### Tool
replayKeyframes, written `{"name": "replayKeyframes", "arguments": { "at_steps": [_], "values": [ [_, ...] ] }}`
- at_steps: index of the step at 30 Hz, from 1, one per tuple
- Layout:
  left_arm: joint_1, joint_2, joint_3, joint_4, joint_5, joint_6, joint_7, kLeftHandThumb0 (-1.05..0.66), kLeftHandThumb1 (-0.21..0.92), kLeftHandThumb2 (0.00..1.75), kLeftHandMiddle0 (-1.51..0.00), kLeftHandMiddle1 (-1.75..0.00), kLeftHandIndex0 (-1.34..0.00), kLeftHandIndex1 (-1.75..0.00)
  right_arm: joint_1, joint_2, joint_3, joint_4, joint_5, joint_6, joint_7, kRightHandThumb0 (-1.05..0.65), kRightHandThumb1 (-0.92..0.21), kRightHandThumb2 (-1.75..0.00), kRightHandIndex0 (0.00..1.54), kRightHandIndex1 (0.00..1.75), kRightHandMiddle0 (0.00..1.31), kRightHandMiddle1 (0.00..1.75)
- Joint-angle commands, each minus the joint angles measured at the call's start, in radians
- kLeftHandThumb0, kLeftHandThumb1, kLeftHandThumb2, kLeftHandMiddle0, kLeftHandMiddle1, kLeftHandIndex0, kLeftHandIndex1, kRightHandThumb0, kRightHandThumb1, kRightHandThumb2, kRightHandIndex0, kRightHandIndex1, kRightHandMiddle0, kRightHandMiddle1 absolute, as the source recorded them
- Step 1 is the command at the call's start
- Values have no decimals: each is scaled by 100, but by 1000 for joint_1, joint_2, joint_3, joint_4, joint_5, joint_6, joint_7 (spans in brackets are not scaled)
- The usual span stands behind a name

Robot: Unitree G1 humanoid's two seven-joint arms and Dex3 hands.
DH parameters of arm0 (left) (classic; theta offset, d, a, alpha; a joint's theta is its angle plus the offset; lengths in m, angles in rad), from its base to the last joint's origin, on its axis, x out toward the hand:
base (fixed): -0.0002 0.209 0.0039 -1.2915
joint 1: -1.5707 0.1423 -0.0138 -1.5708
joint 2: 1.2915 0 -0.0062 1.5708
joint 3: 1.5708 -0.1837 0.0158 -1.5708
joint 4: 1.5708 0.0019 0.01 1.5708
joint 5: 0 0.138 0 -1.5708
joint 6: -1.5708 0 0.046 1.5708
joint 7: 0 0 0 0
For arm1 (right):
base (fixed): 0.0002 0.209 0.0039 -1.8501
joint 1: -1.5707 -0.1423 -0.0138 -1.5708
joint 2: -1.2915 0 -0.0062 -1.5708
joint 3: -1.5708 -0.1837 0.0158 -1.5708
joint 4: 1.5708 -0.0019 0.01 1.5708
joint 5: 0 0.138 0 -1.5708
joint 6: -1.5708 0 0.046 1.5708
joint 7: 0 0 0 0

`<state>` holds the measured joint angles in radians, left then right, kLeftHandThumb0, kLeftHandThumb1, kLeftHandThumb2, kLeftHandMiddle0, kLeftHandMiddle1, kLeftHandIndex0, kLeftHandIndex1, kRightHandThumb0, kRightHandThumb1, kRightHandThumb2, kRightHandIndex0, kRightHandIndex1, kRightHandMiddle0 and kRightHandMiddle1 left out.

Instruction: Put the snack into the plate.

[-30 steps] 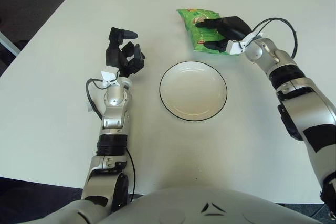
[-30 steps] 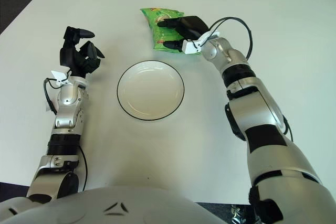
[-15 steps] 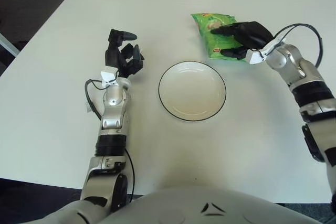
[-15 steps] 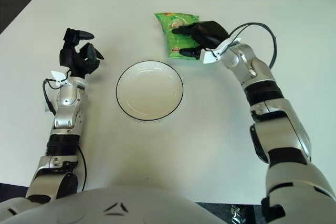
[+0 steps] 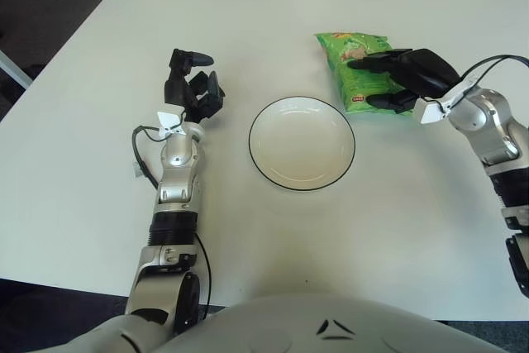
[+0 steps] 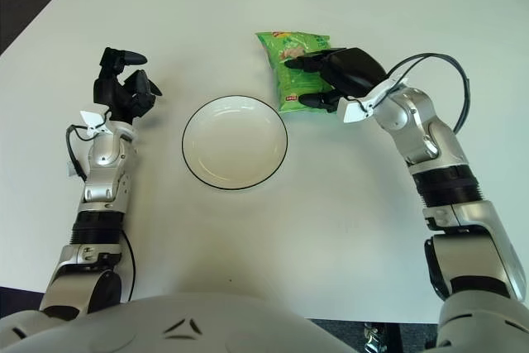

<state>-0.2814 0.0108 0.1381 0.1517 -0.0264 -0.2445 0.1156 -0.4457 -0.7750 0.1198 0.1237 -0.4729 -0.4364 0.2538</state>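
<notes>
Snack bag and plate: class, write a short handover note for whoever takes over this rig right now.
Right hand: fingers spread on top of the green snack bag, behind and right of the plate.
Left hand: idle, left of the plate, holding nothing.
Plate: white, black-rimmed, mid-table, nothing in it.
Done: bag dragged to the right.
Left: grasp the bag, carry it over the plate, set it in, let go.

snack bag (image 5: 357,68): bright green, small red and yellow print
plate (image 5: 302,143): white, thin black rim
table (image 5: 388,221): plain white
right hand (image 5: 409,78): black fingers
left hand (image 5: 192,88): black
forearms: silver, black joints
</notes>
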Motion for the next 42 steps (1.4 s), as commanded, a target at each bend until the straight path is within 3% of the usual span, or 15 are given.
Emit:
{"name": "replayKeyframes", "arguments": {
  "at_steps": [1,20,32,42],
  "values": [
    [111,-12,8,97,-4,4,-1,-38,69,82,-83,-175,-34,-175,77,-27,-39,-54,32,19,34,-56,-92,-83,58,0,53,6],
    [86,6,23,136,-13,2,-10,-38,69,82,-83,-175,-34,-175,253,-87,-191,-140,67,-70,23,-59,-92,-82,60,0,53,5],
    [78,16,26,152,-15,1,-18,-38,70,81,-83,-175,-34,-175,248,-62,-231,-146,87,-90,-13,-57,-92,-69,60,0,55,4],
    [82,19,24,153,-11,1,-19,-38,71,80,-83,-175,-33,-175,226,-77,-255,-161,68,-92,-23,-54,-92,-59,61,0,55,4]
  ]
}}
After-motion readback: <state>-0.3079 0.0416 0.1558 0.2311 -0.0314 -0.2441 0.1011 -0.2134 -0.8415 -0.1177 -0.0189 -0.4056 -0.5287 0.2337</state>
